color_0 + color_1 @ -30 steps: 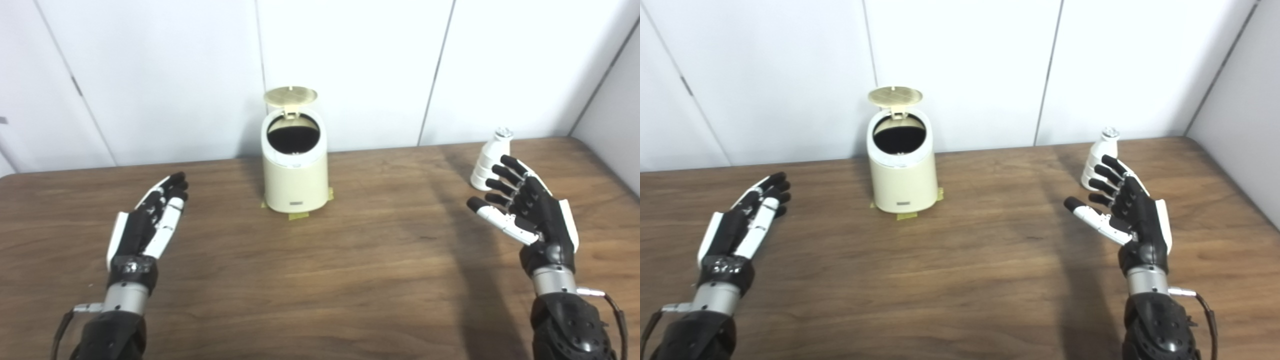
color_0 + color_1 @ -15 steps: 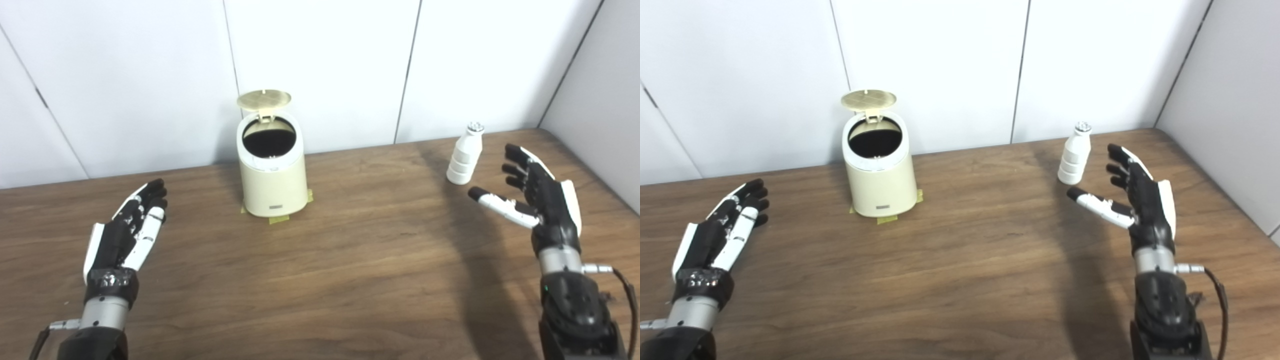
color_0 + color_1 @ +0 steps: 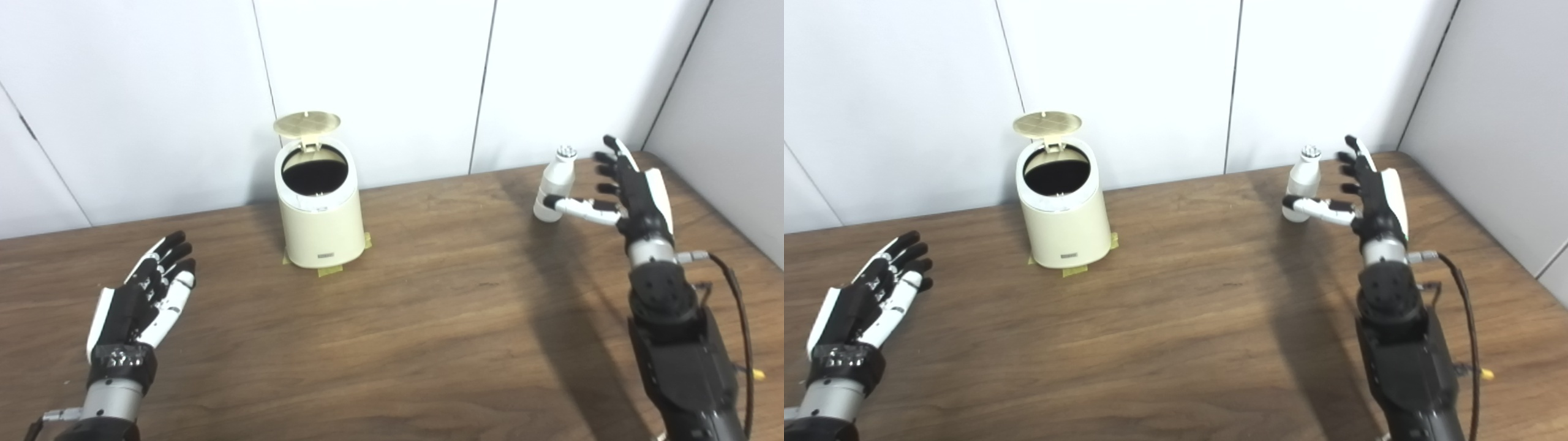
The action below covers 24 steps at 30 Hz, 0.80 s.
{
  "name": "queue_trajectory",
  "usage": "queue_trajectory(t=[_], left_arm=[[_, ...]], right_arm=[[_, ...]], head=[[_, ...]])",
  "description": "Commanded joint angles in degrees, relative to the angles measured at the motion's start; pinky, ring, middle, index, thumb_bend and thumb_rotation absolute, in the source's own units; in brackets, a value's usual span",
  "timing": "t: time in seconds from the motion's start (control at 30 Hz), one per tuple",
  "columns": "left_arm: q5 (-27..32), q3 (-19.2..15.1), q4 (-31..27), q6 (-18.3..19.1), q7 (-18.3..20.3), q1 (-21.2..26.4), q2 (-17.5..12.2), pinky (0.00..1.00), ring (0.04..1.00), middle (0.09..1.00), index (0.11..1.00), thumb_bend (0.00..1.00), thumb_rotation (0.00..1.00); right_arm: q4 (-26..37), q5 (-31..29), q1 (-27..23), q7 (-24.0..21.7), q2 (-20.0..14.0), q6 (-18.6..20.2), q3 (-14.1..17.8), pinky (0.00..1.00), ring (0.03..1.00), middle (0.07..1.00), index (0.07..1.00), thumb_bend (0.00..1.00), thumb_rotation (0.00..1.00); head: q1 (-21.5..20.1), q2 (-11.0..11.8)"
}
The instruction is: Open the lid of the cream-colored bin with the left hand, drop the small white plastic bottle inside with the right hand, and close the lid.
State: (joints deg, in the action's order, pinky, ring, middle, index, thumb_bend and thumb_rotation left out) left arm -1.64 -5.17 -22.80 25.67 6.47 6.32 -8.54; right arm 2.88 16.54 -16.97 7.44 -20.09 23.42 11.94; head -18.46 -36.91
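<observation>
Spreading our right hand (image 3: 634, 193) beside the small white plastic bottle (image 3: 554, 184), right of the lid-up cream-colored bin (image 3: 320, 211) with its unreadable label (image 3: 324, 255), our left hand (image 3: 142, 300) lies open.

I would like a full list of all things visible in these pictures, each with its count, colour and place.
bin: one, cream, back of the table, left of centre, standing on tape.
lid: one, tan, hinged upright behind the bin's open mouth.
tape: yellowish pieces, under the bin's base.
bottle: one, white, upright, back right of the table.
table: one, brown wood.
wall: white panels, behind the table.
left hand: black and white, open, near left.
right hand: black and white, open beside the bottle, thumb across its front.
</observation>
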Motion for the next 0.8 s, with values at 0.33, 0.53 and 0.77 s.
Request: queue_trajectory(t=[0.33, 0.53, 0.77], left_arm=[[-0.2, 0.5, -2.3, 0.2, 0.6, 2.3, -3.3, 0.78, 0.832, 0.865, 0.910, 0.21, 0.27], [2.4, -0.5, -2.7, 1.2, 0.8, 2.7, -3.2, 0.87, 0.863, 0.872, 0.916, 0.22, 0.24], [2.6, -0.1, -2.7, 1.2, 0.6, 3.2, -3.4, 0.86, 0.871, 0.877, 0.920, 0.21, 0.18]], right_arm=[[-8.4, 3.9, -10.9, 0.8, -3.1, 1.9, -3.2, 0.82, 0.942, 0.972, 0.934, 0.87, 0.16], [-13.8, 7.7, -12.6, 3.6, -4.8, -0.9, -6.1, 0.77, 0.897, 0.924, 0.896, 0.87, 0.12], [-15.5, 9.3, -12.6, 5.1, -6.3, -2.1, -7.6, 0.77, 0.904, 0.907, 0.901, 0.88, 0.13]], head=[[-1.9, -0.6], [-2.7, -0.8], [-2.7, -0.9]])
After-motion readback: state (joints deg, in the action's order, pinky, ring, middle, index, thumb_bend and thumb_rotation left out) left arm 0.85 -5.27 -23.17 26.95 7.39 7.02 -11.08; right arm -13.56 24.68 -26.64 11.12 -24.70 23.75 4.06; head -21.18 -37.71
